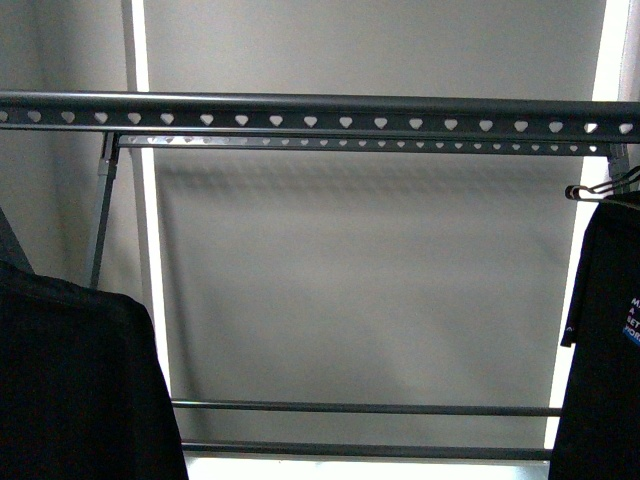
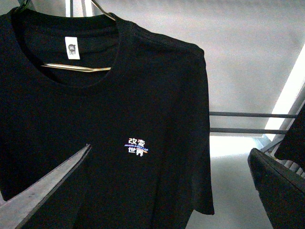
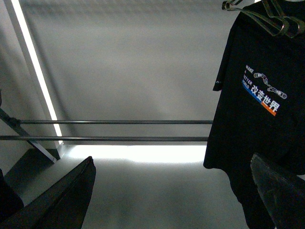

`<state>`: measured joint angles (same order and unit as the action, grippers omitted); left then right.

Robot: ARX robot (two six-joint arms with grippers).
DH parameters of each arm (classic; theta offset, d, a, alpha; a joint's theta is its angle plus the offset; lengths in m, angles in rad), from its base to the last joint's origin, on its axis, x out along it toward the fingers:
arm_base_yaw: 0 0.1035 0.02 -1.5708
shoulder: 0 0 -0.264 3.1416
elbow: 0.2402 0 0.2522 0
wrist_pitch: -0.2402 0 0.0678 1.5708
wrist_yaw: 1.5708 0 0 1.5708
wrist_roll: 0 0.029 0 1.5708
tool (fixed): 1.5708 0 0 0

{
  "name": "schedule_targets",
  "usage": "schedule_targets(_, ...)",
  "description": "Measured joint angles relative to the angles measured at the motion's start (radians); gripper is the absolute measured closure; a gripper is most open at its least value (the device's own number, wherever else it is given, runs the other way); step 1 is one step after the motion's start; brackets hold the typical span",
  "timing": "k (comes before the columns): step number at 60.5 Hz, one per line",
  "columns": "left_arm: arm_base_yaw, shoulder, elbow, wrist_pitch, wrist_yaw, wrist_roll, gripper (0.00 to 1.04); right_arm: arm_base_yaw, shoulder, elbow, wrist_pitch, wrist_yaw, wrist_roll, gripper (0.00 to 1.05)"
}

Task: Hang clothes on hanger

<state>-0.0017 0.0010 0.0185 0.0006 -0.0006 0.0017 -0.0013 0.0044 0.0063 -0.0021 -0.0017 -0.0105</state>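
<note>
The hanger, a grey metal rack, shows in the front view with its top rail (image 1: 320,105) punched with heart-shaped holes. One black T-shirt (image 1: 80,385) hangs at the lower left and another (image 1: 605,330) at the right edge on a coat hanger (image 1: 600,188). In the left wrist view a black T-shirt (image 2: 119,105) with a small white chest print hangs on a wire coat hanger (image 2: 76,67); my left gripper (image 2: 167,191) is open and empty in front of it. In the right wrist view the printed T-shirt (image 3: 257,119) hangs beside my open, empty right gripper (image 3: 171,195).
Two thin crossbars (image 1: 365,408) of the rack run low across the front view and also show in the right wrist view (image 3: 119,122). A slanted rack leg (image 1: 102,220) stands at the left. A grey blind (image 1: 370,280) with bright edges hangs behind the rack.
</note>
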Motion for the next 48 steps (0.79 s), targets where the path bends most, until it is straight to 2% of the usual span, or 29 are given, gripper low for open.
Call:
schedule_targets(20, 0.0, 0.0, 0.0, 0.0, 0.0, 0.0, 0.07, 0.0, 0.0, 0.0, 0.0, 0.0, 0.0, 0.07)
schedule_targets(24, 0.013, 0.05, 0.018, -0.063, 0.132, 0.039, 0.07, 0.0, 0.0, 0.0, 0.0, 0.0, 0.0, 0.07)
schedule_targets(28, -0.028, 0.121, 0.024, -0.038, 0.135, 0.055, 0.07, 0.0, 0.0, 0.0, 0.0, -0.001, 0.0, 0.07)
schedule_targets(31, -0.084, 0.219, 0.046, 0.034, 0.084, 0.06, 0.07, 0.0, 0.0, 0.0, 0.0, 0.0, 0.0, 0.07)
schedule_targets(34, -0.142, 0.365, 0.103, 0.148, -0.021, 0.056, 0.07, 0.0, 0.0, 0.0, 0.0, 0.0, 0.0, 0.07)
schedule_targets(38, -0.172, 0.51, 0.178, 0.247, -0.124, 0.04, 0.07, 0.0, 0.0, 0.0, 0.0, -0.001, 0.0, 0.07)
schedule_targets(39, -0.178, 0.57, 0.215, 0.274, -0.177, 0.025, 0.07, 0.0, 0.0, 0.0, 0.0, -0.001, 0.0, 0.07)
schedule_targets(44, -0.196, 0.776, 0.372, 0.251, -0.391, -0.058, 0.07, 0.0, 0.0, 0.0, 0.0, 0.0, 0.0, 0.07)
schedule_targets(48, -0.211, 0.919, 0.487, 0.183, -0.514, -0.148, 0.07, 0.0, 0.0, 0.0, 0.0, 0.0, 0.0, 0.07)
